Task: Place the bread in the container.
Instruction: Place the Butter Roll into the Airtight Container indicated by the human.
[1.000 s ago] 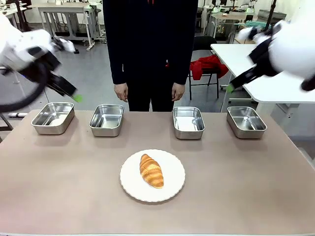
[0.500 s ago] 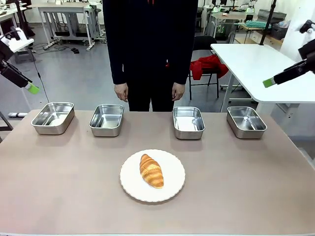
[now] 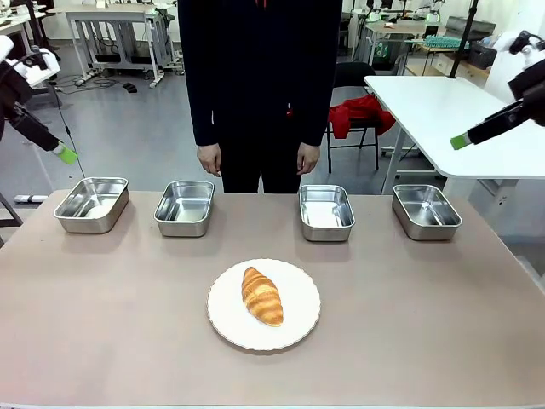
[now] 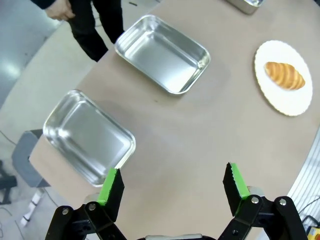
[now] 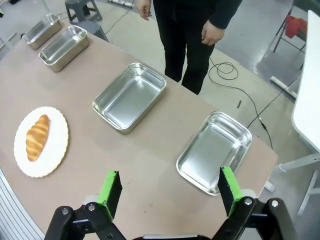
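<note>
Bread (image 3: pixel 262 296) lies untouched on plate (image 3: pixel 223 317), mid-table. Left gripper (image 4: pixel 172 168) and right gripper (image 5: pixel 169 171) both spread wide, raised. Best approach: straddle croissant's middle, squeeze lightly, carry to a container (image 3: pixel 181 228).

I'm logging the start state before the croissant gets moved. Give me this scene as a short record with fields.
bread: croissant lying on the white plate, near the middle of the table
trays: left outer tray, left inner tray, right inner tray, right outer tray, in a row along the far edge; bread in none
left gripper: open, raised above the table's left end, holding nothing
right gripper: open, raised above the right end, holding nothing
person: standing at the far side, hands down
</note>
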Action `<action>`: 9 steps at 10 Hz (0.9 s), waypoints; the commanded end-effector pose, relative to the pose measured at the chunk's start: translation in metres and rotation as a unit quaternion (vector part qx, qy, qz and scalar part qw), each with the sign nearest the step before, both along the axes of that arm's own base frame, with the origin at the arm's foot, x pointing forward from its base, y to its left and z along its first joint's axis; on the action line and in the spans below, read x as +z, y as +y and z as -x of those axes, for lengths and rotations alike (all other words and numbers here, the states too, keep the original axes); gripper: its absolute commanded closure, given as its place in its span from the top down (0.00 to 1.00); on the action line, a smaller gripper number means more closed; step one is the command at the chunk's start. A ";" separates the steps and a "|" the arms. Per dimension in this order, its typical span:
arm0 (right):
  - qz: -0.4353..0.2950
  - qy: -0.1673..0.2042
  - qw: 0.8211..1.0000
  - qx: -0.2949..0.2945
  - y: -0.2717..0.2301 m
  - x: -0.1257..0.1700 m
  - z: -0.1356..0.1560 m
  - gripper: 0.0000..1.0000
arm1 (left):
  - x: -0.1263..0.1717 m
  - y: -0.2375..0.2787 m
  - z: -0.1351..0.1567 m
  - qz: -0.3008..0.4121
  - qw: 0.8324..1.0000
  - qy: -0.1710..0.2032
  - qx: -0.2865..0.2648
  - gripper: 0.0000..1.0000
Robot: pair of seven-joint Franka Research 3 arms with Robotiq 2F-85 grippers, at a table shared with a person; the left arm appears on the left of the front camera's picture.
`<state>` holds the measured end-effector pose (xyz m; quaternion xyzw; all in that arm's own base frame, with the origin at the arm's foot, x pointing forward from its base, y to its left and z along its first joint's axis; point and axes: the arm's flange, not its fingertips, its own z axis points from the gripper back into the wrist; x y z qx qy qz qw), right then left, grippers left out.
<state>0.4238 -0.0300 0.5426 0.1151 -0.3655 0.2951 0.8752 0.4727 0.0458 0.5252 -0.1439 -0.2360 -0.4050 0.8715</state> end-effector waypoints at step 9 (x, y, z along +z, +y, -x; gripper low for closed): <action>-0.066 -0.087 0.983 0.147 -0.182 -0.005 0.003 1.00 | 0.027 0.164 -0.010 0.106 0.988 -0.080 -0.081 1.00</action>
